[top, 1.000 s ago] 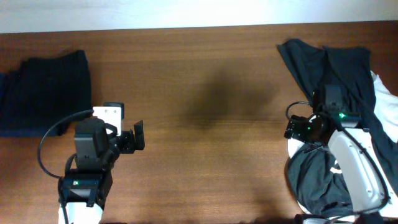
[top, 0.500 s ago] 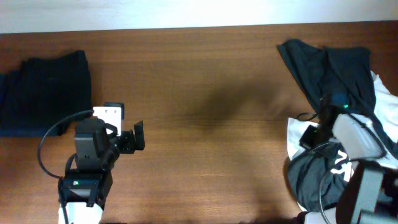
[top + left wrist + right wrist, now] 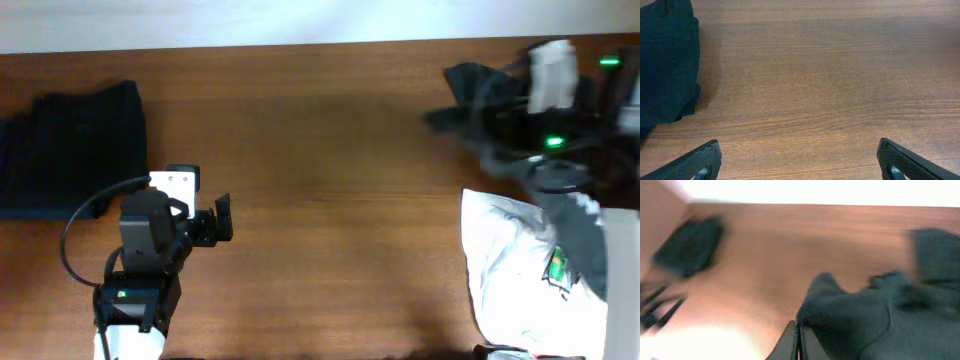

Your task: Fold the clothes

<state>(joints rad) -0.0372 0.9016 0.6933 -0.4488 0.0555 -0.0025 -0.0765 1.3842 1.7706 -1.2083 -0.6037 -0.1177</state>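
Note:
A dark garment hangs blurred over the table's far right, lifted off a white garment that lies spread at the near right. My right arm is a blur above it. In the right wrist view my right gripper has its jaws pressed together at the edge of the dark garment. My left gripper hovers at the near left, wide open over bare wood, holding nothing.
A folded pile of dark clothes lies at the far left, close to the left gripper's left side. The wooden table runs between the two arms. A white wall borders the far edge.
My right gripper has shut on the dark garment and swung up and toward the far edge, pulling the garment off and uncovering the white garment. The left arm has not moved.

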